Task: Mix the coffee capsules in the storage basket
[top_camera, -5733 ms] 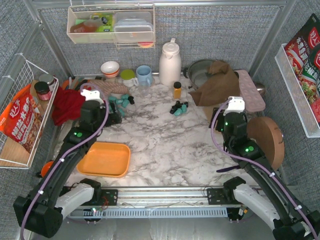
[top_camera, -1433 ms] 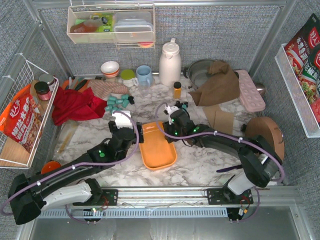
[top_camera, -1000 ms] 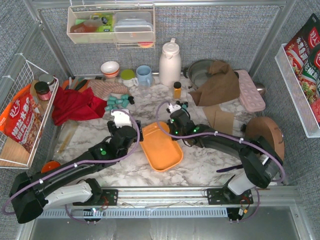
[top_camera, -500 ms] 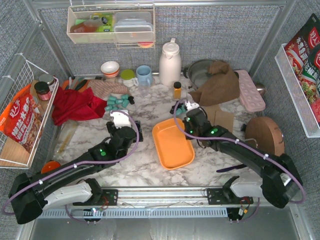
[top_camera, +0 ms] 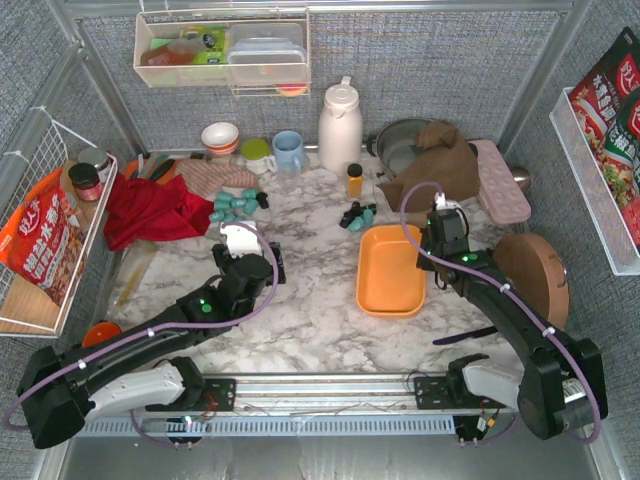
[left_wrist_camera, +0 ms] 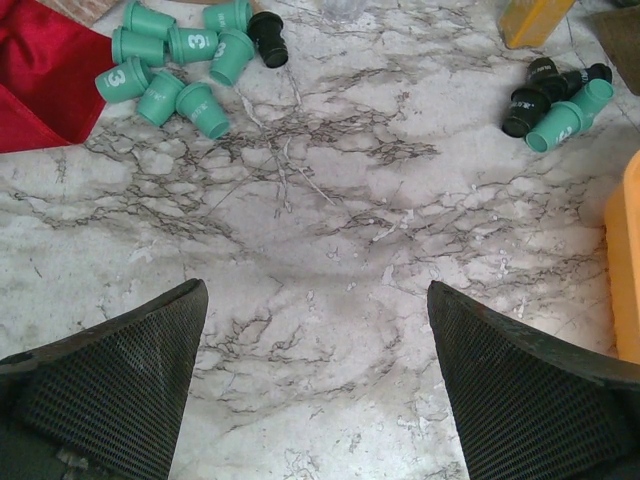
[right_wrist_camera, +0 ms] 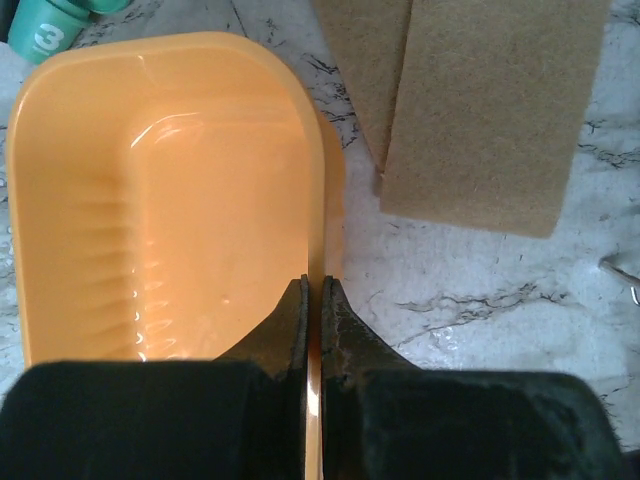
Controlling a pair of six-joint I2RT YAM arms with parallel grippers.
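Right wrist: right gripper (right_wrist_camera: 313,288) pinches storage basket (right_wrist_camera: 200,140) rim (left gripper (left_wrist_camera: 318,295) spread).

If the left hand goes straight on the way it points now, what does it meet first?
Probably only the bare table. The left hand aims between the teal capsules and the smaller capsule group; neither seems in its line, though depth is unclear.

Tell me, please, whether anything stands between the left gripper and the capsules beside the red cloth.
Nothing visible does: only bare marble tabletop lies between the open left gripper and those coffee capsules next to the red cloth.
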